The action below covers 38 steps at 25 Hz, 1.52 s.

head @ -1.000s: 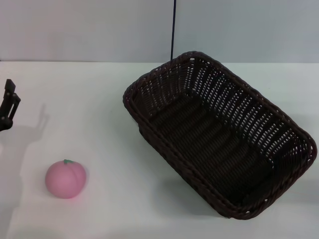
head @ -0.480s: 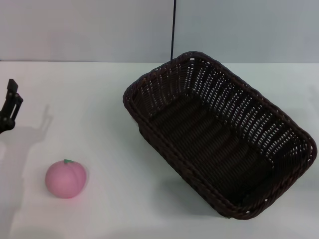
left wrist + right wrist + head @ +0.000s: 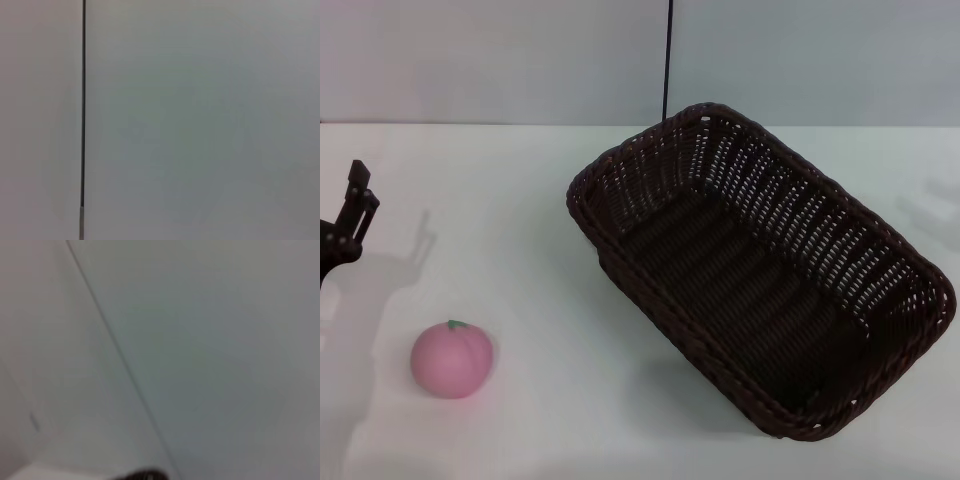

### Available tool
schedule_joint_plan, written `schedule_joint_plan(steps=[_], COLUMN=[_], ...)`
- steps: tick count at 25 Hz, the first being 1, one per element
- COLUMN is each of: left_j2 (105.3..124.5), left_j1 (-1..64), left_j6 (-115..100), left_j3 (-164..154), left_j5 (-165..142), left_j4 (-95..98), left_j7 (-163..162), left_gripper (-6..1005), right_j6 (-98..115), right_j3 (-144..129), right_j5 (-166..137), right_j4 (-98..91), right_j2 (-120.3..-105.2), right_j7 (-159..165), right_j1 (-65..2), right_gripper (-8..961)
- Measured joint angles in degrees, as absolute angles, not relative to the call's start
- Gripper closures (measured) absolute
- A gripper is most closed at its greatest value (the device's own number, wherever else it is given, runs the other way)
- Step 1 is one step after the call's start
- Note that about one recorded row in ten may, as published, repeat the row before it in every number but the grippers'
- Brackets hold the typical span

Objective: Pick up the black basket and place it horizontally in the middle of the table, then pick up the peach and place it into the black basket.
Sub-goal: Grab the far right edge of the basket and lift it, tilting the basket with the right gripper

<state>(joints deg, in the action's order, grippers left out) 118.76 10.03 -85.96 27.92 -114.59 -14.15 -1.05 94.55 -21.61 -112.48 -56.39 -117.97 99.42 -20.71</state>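
Note:
The black basket [image 3: 760,290] lies on the white table [image 3: 520,220], right of the middle, turned diagonally with its far corner near the back edge and its near corner at the front right. It is empty. The pink peach [image 3: 451,359] sits on the table at the front left, well apart from the basket. My left gripper [image 3: 350,215] shows at the left edge, above the table and behind the peach, holding nothing. My right gripper is out of view. A dark blur, perhaps the basket's rim [image 3: 145,474], shows at the edge of the right wrist view.
A grey wall [image 3: 520,60] with a thin dark vertical line [image 3: 667,60] stands behind the table. The left wrist view shows only that wall and the line [image 3: 83,100]. A faint shadow lies on the table at the far right [image 3: 940,205].
My left gripper has moved a little to the right, further into view. A faint shadow has appeared at the far right of the table. The basket and the peach have not moved.

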Motion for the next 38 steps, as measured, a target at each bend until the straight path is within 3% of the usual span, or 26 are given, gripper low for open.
schedule_joint_plan(steps=[5,7,10,38], left_j2=[118.82,118.83,118.83,118.83], left_j1=[10.2,10.2,9.8,9.6], left_j6=[-85.9,-86.0,-86.2,-86.3], left_j3=[27.9,27.9,28.0,28.0], left_j5=[-114.6,-114.6,-114.6,-114.6], left_j4=[-14.1,-14.2,-14.1,-14.1], left_j7=[-1.1,-1.1,-1.1,-1.2], left_gripper=[198,199,200,209], right_j6=[99.6,101.0,100.6,81.5], right_j3=[-26.1,-27.6,-29.9,-43.3], right_j5=[-122.6,-127.7,-132.2,-135.2], right_j4=[-66.4,-66.0,-63.1,-43.9], right_j2=[-116.24,-114.93,-114.24,-115.71], right_j7=[115.7,122.0,125.2,125.2], right_j1=[-25.6,-29.0,-32.1,-39.3], right_gripper=[323,323,323,422])
